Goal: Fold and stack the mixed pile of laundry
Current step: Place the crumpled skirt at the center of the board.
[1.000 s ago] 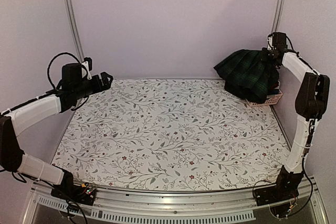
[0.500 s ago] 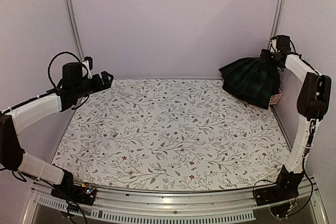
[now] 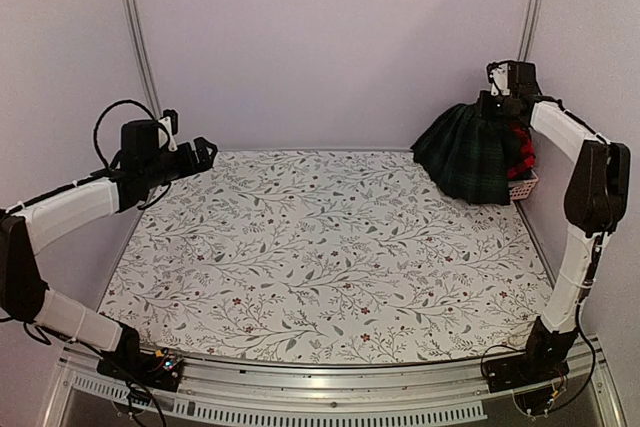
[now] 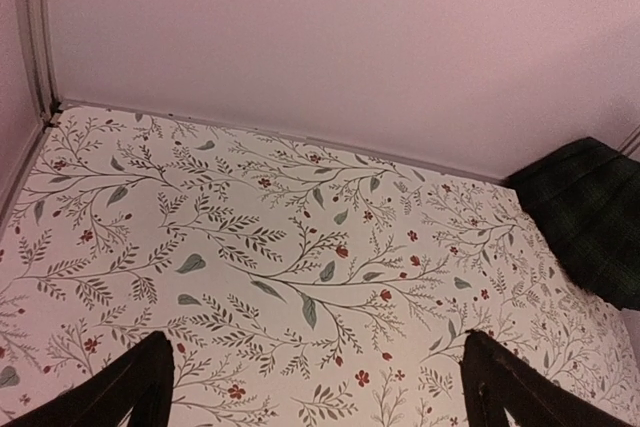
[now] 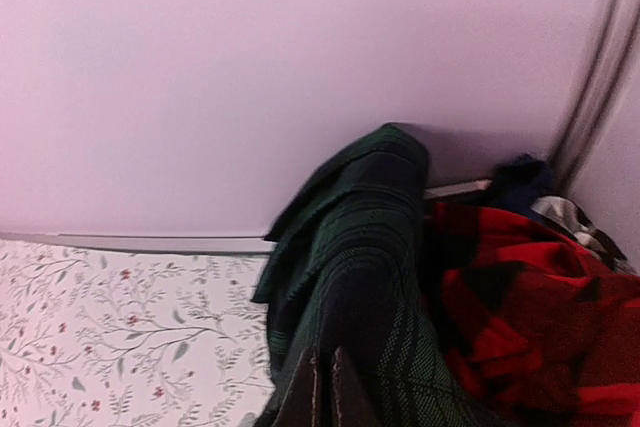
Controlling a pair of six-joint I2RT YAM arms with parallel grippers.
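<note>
Top external: green tartan piece pinched by right gripper, hung over pink basket at far right corner; red-and-black flannel shirt seen behind. Left gripper spread wide above leaf-patterned table cloth.

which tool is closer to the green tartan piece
Right. The right tool is shut on the tartan piece, holding it by its top. The left tool hangs open at the far left side of the table, well apart from it.
</note>
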